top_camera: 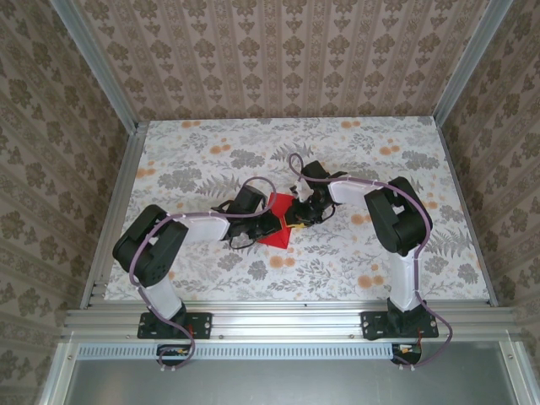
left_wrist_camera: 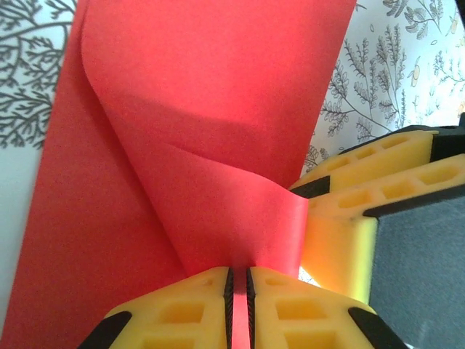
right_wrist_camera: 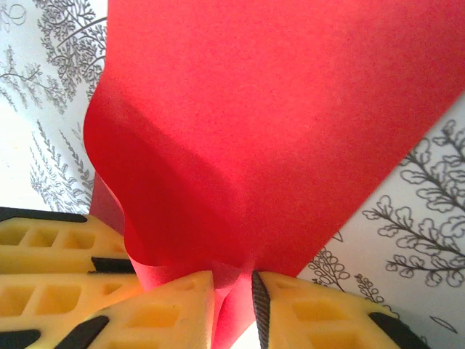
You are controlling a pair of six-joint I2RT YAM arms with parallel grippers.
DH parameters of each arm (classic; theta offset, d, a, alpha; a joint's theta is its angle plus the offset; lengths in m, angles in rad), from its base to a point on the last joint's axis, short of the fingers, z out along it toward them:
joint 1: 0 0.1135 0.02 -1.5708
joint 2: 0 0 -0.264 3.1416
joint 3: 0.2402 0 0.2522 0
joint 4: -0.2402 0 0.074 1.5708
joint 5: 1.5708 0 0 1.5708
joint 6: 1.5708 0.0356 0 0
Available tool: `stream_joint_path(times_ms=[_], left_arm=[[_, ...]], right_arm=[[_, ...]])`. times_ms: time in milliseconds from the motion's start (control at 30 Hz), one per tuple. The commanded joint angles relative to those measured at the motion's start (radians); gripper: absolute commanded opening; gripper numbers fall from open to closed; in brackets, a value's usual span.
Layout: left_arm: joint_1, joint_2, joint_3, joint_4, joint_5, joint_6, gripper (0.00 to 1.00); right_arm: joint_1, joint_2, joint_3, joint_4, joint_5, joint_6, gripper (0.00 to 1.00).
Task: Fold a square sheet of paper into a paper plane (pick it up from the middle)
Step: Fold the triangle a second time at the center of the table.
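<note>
On the table (top_camera: 211, 143), curled red square sheet of paper (left_wrist_camera: 218, 109), left pincer (left_wrist_camera: 237, 289) slightly open, right pincer (right_wrist_camera: 233, 292) released.

My sheet of paper (left_wrist_camera: 203, 109) is thin red paper, matt, with a fine grainy look. My left gripper (left_wrist_camera: 238, 275) has fingers (left_wrist_camera: 298, 320) of yellow plastic, smooth and a little shiny, with black ribbed pads (left_wrist_camera: 229, 305). My right gripper (right_wrist_camera: 234, 280) is made the same. The table (top_camera: 371, 143) has a flat, matt flower print. The rail (top_camera: 278, 319) in front is dull grey metal.
</note>
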Motion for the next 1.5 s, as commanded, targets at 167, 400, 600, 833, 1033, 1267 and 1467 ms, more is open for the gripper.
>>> stream_joint_path(times_ms=[167,400,600,833,1033,1267,1467], left_arm=[[0.006,0.001,0.007,-0.038,-0.030,0.003,0.16],[0.006,0.011,0.014,-0.058,-0.039,0.001,0.16],[0.006,0.018,0.026,-0.057,-0.031,0.005,0.16],[0.004,0.030,0.046,-0.079,-0.024,0.016,0.23],[0.000,0.030,0.077,-0.153,-0.050,0.039,0.30],[-0.009,0.045,0.109,-0.206,-0.061,0.058,0.36],[-0.013,0.067,0.145,-0.256,-0.070,0.066,0.38]], right_arm=[[-0.029,-0.013,-0.075,0.038,0.032,0.047,0.32],[-0.058,-0.036,-0.130,0.135,-0.058,0.090,0.44],[-0.063,-0.041,-0.146,0.166,-0.077,0.104,0.50],[-0.065,-0.040,-0.158,0.180,-0.084,0.107,0.53],[-0.084,-0.051,-0.187,0.241,-0.125,0.138,0.54],[-0.108,-0.060,-0.226,0.326,-0.163,0.196,0.60],[-0.118,-0.066,-0.247,0.367,-0.179,0.222,0.65]])
